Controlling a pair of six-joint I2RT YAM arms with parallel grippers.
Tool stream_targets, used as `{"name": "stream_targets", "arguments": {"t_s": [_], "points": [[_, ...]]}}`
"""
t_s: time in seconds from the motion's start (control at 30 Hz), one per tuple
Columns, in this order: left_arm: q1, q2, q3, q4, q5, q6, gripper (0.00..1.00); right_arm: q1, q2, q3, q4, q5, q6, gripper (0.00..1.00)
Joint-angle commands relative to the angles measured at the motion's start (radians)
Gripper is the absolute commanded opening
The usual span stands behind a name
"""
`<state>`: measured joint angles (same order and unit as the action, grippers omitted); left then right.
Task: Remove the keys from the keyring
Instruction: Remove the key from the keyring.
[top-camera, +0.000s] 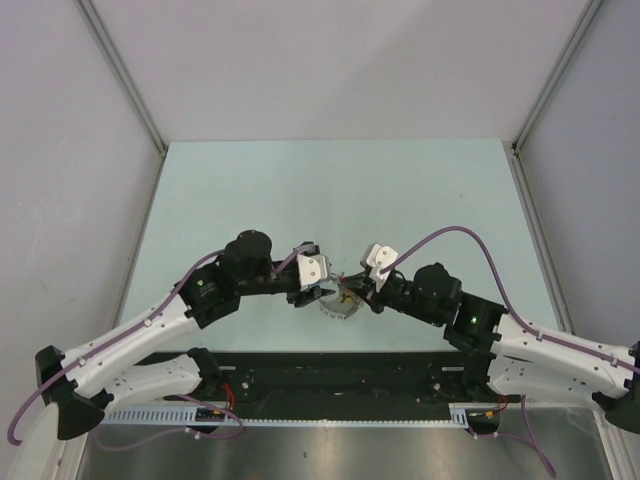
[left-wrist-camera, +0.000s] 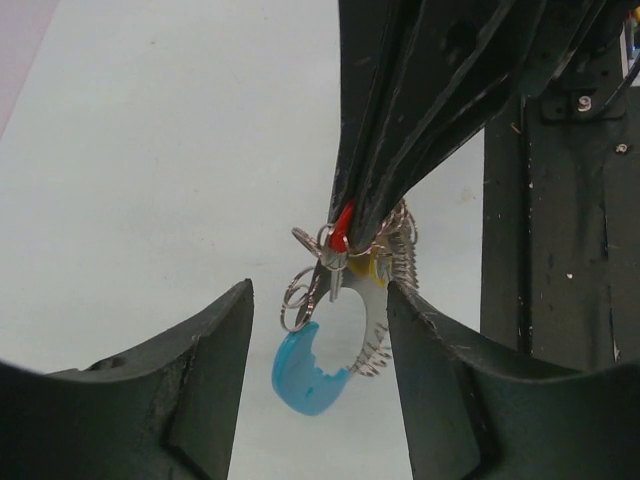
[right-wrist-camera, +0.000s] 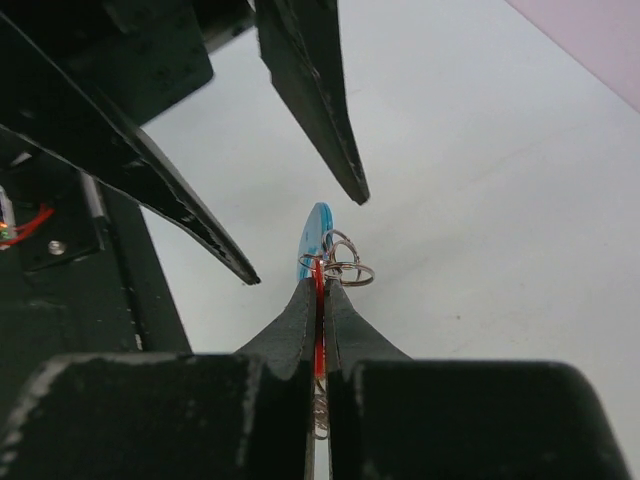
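The tiny key (left-wrist-camera: 343, 224) with a red head and a short silvery blade is pinched between the tips of the right gripper (left-wrist-camera: 350, 235), just above the middle of the left wrist view. Only a sliver of red shows below the black fingers. In the right wrist view the same red runs as a thin line down the seam of the right arm's closed jaws (right-wrist-camera: 318, 278), so they are clamped on the key.

Below the key hangs the keyring (left-wrist-camera: 305, 372), a floppy loop of silvery coiled links with a bright blue arc at its lowest point. It dangles clear of the table. A few small plain silver split rings (left-wrist-camera: 298, 290) hang bunched beside it on the left.

The left gripper (left-wrist-camera: 320, 296) has its jaws spread wide. One black finger stands on each side of the hanging loop, the right-hand one very close to the coils, and I cannot tell whether they touch.

From above, both grippers meet low in the centre of the frame over the pale green table (top-camera: 330, 190), with the ring (top-camera: 338, 308) between them.
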<state>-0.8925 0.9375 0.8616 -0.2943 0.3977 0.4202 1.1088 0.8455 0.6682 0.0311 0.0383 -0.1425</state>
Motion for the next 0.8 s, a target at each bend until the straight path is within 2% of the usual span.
{"name": "stream_targets", "arguments": {"t_s": [0.0, 0.23, 0.43, 0.47, 0.5, 0.57, 0.63, 0.7, 0.73, 0.77], "points": [[0.004, 0.029, 0.053, -0.045, 0.046, 0.069, 0.62, 0.008, -0.062, 0.064, 0.046, -0.069, 0.087, 0.0], [0.004, 0.064, 0.059, -0.057, 0.119, 0.075, 0.6, 0.009, -0.086, 0.062, 0.059, -0.089, 0.165, 0.0], [0.004, 0.072, 0.053, -0.082, 0.158, 0.092, 0.4, -0.016, -0.111, 0.064, 0.095, -0.114, 0.266, 0.0], [0.004, 0.072, 0.05, -0.085, 0.159, 0.092, 0.3, -0.024, -0.112, 0.062, 0.107, -0.117, 0.288, 0.0], [0.004, 0.07, 0.041, -0.083, 0.164, 0.092, 0.25, -0.032, -0.12, 0.064, 0.113, -0.118, 0.335, 0.0], [0.004, 0.067, 0.033, -0.077, 0.168, 0.089, 0.18, -0.055, -0.134, 0.064, 0.131, -0.117, 0.382, 0.0], [0.004, 0.06, 0.022, -0.071, 0.159, 0.086, 0.16, -0.082, -0.141, 0.064, 0.141, -0.114, 0.453, 0.0], [0.004, 0.055, 0.014, -0.066, 0.15, 0.083, 0.19, -0.102, -0.157, 0.062, 0.144, -0.113, 0.495, 0.0], [0.004, 0.047, 0.013, -0.063, 0.136, 0.081, 0.24, -0.113, -0.161, 0.064, 0.147, -0.12, 0.526, 0.0], [0.004, 0.043, 0.013, -0.063, 0.129, 0.078, 0.34, -0.134, -0.167, 0.064, 0.147, -0.142, 0.531, 0.0]]}}
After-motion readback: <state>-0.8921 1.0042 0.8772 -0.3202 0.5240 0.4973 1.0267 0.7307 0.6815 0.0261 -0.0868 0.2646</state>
